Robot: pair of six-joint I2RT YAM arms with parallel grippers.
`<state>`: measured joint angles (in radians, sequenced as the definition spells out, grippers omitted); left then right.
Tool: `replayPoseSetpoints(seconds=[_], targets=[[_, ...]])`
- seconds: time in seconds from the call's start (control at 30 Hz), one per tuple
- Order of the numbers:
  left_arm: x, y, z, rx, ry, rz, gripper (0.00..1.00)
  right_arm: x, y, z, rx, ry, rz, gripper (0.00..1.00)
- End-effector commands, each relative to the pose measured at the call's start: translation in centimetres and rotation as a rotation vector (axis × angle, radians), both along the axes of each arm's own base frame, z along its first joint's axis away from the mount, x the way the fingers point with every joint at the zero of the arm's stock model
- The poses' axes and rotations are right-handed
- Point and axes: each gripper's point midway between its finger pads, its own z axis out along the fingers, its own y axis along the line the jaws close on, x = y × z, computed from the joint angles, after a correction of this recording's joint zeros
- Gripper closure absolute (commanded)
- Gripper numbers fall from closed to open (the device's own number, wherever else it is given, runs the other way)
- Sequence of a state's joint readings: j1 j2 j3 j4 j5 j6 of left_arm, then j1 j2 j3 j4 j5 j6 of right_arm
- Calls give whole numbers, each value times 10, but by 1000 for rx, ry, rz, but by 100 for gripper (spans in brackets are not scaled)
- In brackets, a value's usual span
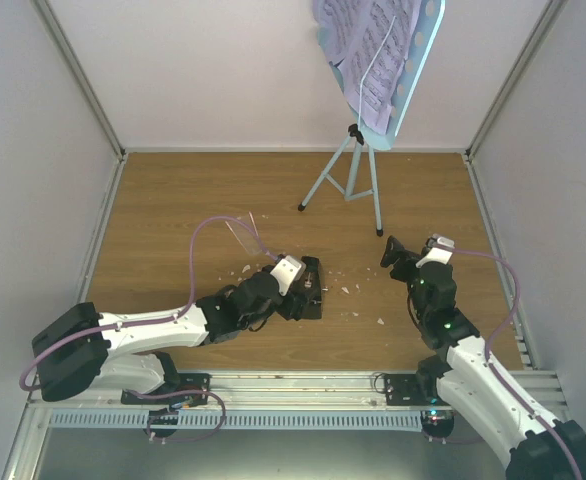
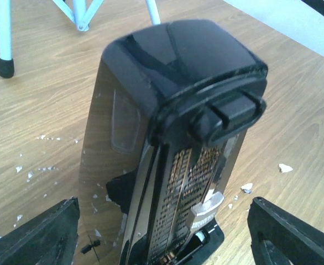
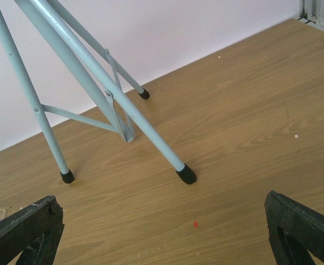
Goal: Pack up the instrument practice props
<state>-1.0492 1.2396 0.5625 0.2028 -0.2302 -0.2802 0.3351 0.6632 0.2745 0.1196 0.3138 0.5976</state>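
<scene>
The small black pyramid metronome (image 1: 315, 284) stands mid-table, and my left gripper (image 1: 309, 292) is open around it. In the left wrist view the metronome (image 2: 178, 83) fills the space between my fingers (image 2: 294, 237), with a gap still showing on its right side. A clear plastic cover piece (image 1: 241, 235) lies behind the left arm. The light blue tripod music stand (image 1: 351, 175) stands at the back, with lilac sheet-music pages (image 1: 365, 50) on its desk. My right gripper (image 1: 397, 254) is open and empty, just short of the nearest stand foot (image 3: 186, 174).
Small white crumbs (image 1: 353, 290) are scattered on the wood around the metronome, some beside it (image 2: 285, 167). White walls close in the table at the left, back and right. A metal rail (image 1: 293, 385) runs along the near edge by the arm bases.
</scene>
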Motion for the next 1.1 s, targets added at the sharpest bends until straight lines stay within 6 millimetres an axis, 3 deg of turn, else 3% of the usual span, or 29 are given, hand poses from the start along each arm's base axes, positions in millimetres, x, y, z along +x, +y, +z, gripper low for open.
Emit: replayPoseSetpoints(seconds=[0.0, 0.43, 0.63, 0.7, 0.87, 1.07], targets=[[11, -8, 21, -48, -49, 38, 19, -1, -4, -8, 14, 13, -18, 0], [12, -9, 17, -36, -42, 41, 42, 1, -4, -15, 11, 26, -18, 0], [12, -11, 14, -27, -37, 31, 46, 1, -4, -15, 10, 26, -18, 0], [11, -12, 14, -26, -35, 30, 43, 1, -4, -15, 8, 27, -20, 0], [11, -11, 17, -42, -30, 35, 22, 0, -4, -15, 6, 27, -19, 0], [4, -4, 44, -103, -47, 22, 8, -1, -5, -11, -1, 21, -19, 0]])
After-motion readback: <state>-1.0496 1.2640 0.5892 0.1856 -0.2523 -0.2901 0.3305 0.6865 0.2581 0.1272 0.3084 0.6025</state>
